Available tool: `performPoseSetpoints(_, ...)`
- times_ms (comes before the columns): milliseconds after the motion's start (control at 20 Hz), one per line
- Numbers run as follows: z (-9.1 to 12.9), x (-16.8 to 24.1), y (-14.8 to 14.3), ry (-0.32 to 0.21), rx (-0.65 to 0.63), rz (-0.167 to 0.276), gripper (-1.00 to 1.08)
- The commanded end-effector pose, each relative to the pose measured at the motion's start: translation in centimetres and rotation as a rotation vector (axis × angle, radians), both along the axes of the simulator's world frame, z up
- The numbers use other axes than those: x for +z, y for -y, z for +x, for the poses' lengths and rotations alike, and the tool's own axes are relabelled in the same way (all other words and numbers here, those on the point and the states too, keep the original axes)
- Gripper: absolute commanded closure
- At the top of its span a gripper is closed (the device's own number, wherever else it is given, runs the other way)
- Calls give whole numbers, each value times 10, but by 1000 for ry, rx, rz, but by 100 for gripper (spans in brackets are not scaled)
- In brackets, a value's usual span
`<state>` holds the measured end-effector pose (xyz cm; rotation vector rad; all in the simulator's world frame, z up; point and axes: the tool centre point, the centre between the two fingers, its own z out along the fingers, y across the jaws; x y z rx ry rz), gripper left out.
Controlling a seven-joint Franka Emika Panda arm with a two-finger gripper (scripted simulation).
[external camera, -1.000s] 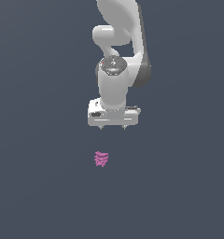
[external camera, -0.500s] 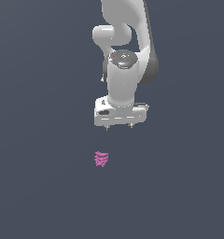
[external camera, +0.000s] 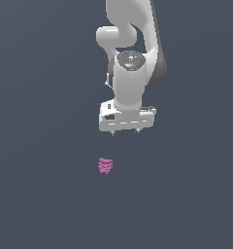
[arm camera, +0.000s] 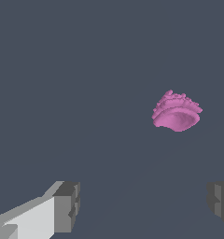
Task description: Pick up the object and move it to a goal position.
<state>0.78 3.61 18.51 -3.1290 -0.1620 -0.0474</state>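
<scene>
One gripper (external camera: 124, 132) on my arm, its two grey fingers (arm camera: 67, 206) spread wide apart and gripping nothing, pink ridged object (external camera: 105, 166) lying free on the dark floor (external camera: 41, 194), apart from the gripper, toward the exterior view's left.

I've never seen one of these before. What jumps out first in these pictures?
The small pink ridged piece stands out, alone on the plain dark grey floor. Above it, slightly toward the exterior view's right, hangs the big white arm. Its pincer is open, not touching the piece.
</scene>
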Motion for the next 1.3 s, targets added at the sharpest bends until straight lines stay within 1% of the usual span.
performPoseSetpoints(0, 3, -2, 2, -1, -7, 0, -92)
performPoseSetpoints(400, 25, -21, 20, -8, -65, 3, -92)
performPoseSetpoints(900, 65, -70, 63, -23, -187, 0, -92)
performPoseSetpoints(1250, 78, -93, 83, -29, -238, -4, -92)
